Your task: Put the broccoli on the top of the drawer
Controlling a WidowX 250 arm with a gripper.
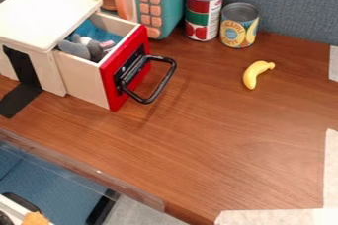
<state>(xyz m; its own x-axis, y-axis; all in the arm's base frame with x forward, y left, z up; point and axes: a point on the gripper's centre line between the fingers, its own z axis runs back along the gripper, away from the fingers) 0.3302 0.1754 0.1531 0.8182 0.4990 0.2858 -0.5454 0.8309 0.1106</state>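
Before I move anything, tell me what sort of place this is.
Probably an office or lab workspace set up for robot trials: a fabric partition stands behind the wood-grain table, which holds a toy microwave and a small open red-fronted drawer.

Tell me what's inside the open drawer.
The drawer holds a grey, soft-looking object and some blue material. They cover whatever lies beneath them, and the near wall hides the drawer's floor.

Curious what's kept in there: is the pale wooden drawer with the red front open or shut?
Open. The drawer sticks out of its white-topped box, showing blue material and a grey toy inside.
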